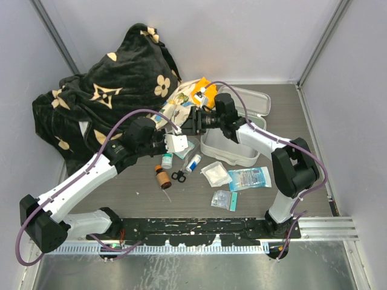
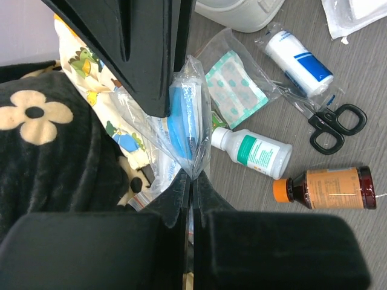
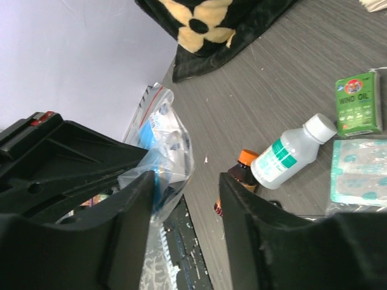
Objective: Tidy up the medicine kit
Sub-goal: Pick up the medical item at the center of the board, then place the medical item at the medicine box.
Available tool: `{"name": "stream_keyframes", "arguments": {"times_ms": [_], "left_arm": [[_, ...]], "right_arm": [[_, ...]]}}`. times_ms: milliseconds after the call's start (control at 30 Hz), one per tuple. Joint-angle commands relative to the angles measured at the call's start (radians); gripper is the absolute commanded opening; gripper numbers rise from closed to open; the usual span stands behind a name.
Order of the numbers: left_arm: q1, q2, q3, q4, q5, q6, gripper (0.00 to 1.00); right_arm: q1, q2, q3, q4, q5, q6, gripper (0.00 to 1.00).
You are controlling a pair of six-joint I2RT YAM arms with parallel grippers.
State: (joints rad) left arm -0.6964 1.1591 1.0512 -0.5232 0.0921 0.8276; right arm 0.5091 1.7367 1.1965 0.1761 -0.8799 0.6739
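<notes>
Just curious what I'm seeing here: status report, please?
Left gripper shut on clear bag. Right gripper open at the bag. Medicine kit open, right arm over it.

A black blanket (image 1: 103,90) with beige flowers is heaped at the back left, a dinosaur-print cloth (image 2: 84,60) beside it. On the grey table (image 1: 181,205) lie a green-labelled white bottle (image 2: 257,152), an orange-capped brown bottle (image 2: 326,188), black scissors (image 2: 335,124), a wrapped white roll (image 2: 300,54), a teal plaster packet (image 2: 236,87) and a green Wind Oil box (image 3: 358,104). A clear bag (image 2: 184,118) holds something blue.
</notes>
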Motion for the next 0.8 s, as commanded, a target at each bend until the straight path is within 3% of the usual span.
{"name": "stream_keyframes", "arguments": {"times_ms": [0,233,367,567,700,733,767], "left_arm": [[-0.004,-0.003,-0.005,0.092,-0.027,0.014,0.00],[-0.006,0.002,-0.005,0.095,-0.041,0.008,0.01],[-0.005,-0.013,-0.016,0.095,-0.050,-0.005,0.05],[0.007,-0.055,-0.055,0.097,-0.044,-0.005,0.63],[0.026,-0.087,-0.077,0.121,-0.042,-0.017,0.94],[0.029,-0.094,-0.081,0.129,-0.045,-0.026,0.99],[0.035,-0.100,-0.084,0.137,-0.045,-0.037,0.98]], "right_arm": [[0.008,-0.011,0.055,0.096,-0.036,0.041,0.36],[0.009,-0.012,0.063,0.114,-0.042,0.041,0.09],[-0.001,-0.030,0.081,0.056,-0.004,-0.028,0.03],[-0.098,-0.078,0.039,0.033,0.057,-0.043,0.01],[-0.210,-0.134,-0.035,0.080,0.090,-0.007,0.01],[-0.234,-0.150,-0.055,0.080,0.109,-0.007,0.01],[-0.260,-0.170,-0.079,0.079,0.133,-0.010,0.01]]}}
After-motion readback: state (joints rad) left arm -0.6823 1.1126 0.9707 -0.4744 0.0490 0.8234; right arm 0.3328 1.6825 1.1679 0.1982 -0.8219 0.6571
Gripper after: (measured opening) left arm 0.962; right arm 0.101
